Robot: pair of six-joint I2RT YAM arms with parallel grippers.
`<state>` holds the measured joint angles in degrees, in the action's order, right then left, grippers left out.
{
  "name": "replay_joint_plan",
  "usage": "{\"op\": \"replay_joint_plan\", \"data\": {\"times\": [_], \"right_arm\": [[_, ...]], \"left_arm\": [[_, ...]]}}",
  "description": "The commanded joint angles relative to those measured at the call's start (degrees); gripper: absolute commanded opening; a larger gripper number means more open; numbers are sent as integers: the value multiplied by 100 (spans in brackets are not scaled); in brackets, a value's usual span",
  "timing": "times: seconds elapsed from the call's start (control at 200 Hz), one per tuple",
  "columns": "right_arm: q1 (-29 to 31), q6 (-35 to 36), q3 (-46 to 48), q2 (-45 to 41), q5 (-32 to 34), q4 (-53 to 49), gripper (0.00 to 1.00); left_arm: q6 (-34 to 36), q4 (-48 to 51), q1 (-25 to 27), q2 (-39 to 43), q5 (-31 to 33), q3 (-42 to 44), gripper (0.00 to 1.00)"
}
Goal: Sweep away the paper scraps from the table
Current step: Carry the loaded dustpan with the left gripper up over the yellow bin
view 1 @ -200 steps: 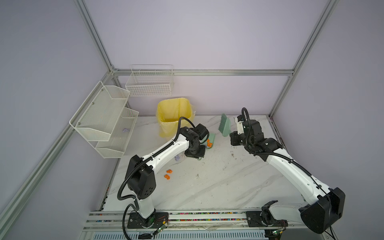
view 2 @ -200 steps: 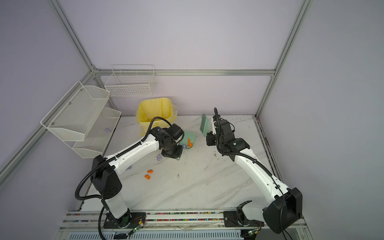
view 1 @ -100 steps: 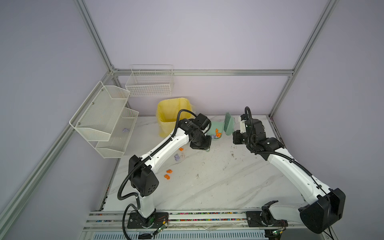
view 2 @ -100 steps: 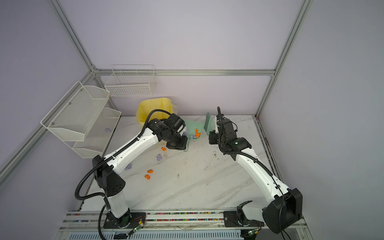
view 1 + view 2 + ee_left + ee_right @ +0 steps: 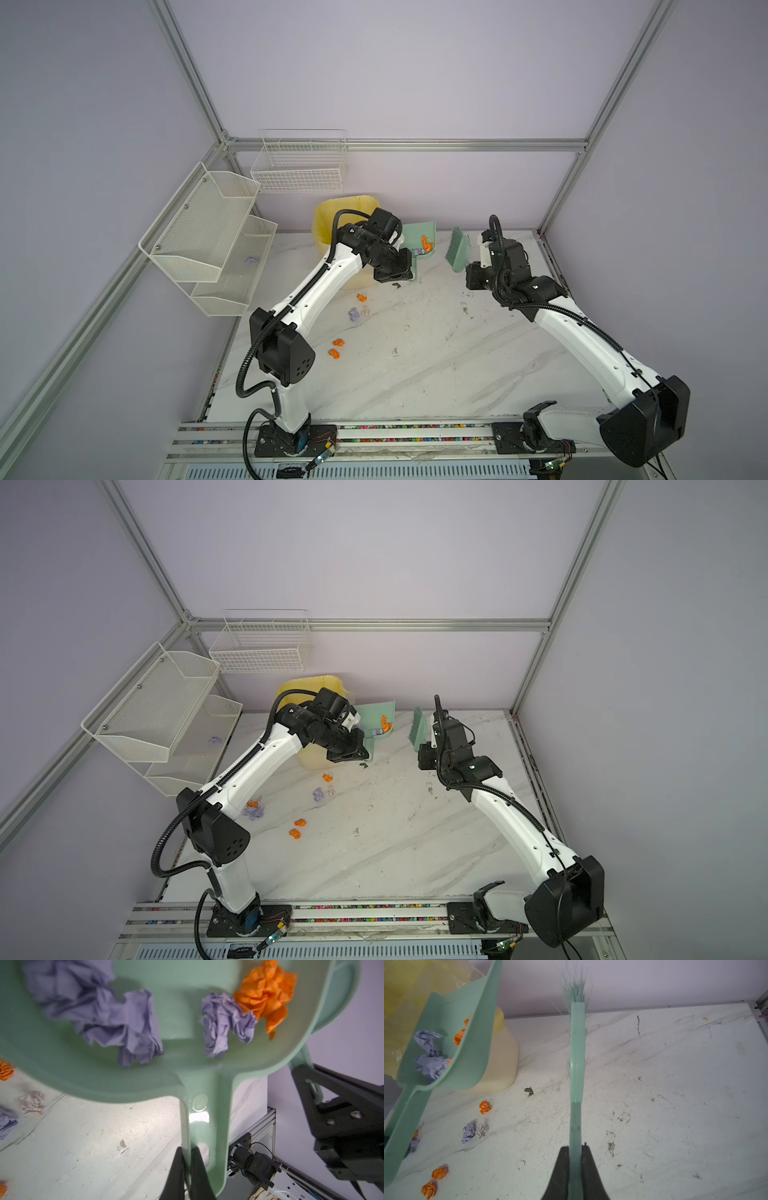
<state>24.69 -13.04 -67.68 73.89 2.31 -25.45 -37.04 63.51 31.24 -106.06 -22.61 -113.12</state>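
- The dustpan [image 5: 178, 1012] hung clear of the table, tilted with its handle end lowest. It carried several of the paper scraps [image 5: 133, 1028], lilac wads and at least one orange one, gathered near the handle.
- The left tool [image 5: 186, 1160] was pinched tight on one thin wall of the dustpan's handle.
- The yellow bin [image 5: 328, 218], lined with a yellow bag, stood at the back of the table just beside the dustpan. Its contents could not be made out.
- The mesh shelves [image 5: 208, 232] on the left wall held one lilac wad [image 5: 251, 260] in the lower tier. A wire basket [image 5: 299, 166] hung on the back wall above the bin.
- The right tool [image 5: 576, 1157] was clamped on the handle of the brush [image 5: 456, 251]. The bristles pointed up toward the back wall, off the table and apart from the dustpan.
- More scraps lay loose on the table:
  - an orange one [image 5: 361, 297] near the bin's base;
  - a lilac and a pale one [image 5: 354, 314], touching;
  - two orange ones [image 5: 336, 347] nearer the front;
  - a lilac cluster with an orange bit [image 5: 254, 810], close by the left arm [image 5: 249, 771] in a top view.
- The table [image 5: 436, 353] was white marble with grey veins, marked by dark smudges and scuffs.
- Plain lilac walls [image 5: 415, 83] enclosed it on three sides, within an aluminium frame [image 5: 407, 144].
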Motion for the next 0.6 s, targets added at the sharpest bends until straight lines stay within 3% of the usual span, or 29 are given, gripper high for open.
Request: {"op": "replay_joint_plan", "data": {"times": [0.0, 0.4, 0.595], "right_arm": [[-29, -26, 112, -140, 67, 119, 0], [-26, -26, 168, -201, -75, 127, 0], [-26, -41, 126, -216, -194, 111, 0]], "left_arm": [[-262, -441, -44, 243, -501, -558, 0], [-817, -1043, -268, 546, -887, -441, 0], [-1195, -1625, -553, 876, -1129, 36, 0]]}}
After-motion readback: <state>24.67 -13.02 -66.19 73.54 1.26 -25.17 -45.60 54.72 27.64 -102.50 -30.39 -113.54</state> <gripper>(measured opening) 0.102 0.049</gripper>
